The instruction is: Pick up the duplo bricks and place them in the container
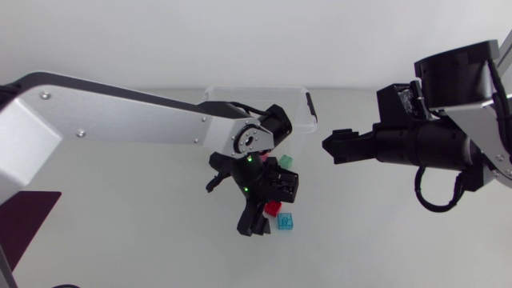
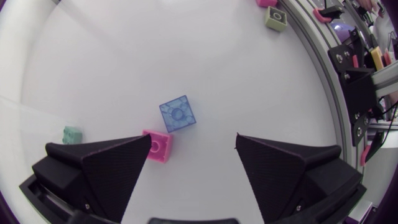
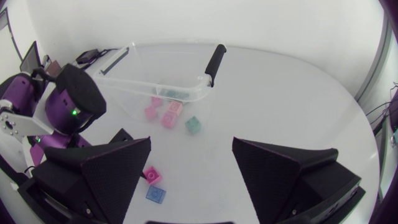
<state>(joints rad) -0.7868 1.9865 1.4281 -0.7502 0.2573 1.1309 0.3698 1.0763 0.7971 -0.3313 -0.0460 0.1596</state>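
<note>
Fingers of the left hand [image 2: 193, 140] stand apart and empty above the table [image 2: 249, 74]. Pink brick [image 2: 158, 146] sits just beside one fingertip; blue brick [image 2: 178, 114] lies just ahead. Best to shift sideways until one brick is centred between the fingers, then lower and close. Right hand [image 3: 191, 142], also apart and empty, faces the container [image 3: 186, 96] ahead. Its contents are unclear through the wall; overhead, the left arm [image 1: 120, 112] hides part.

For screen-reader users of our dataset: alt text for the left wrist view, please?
The left end effector hangs open over the white table, a pink brick by the tip of one finger and a translucent blue brick just ahead. A mint brick lies off to one side.
</note>
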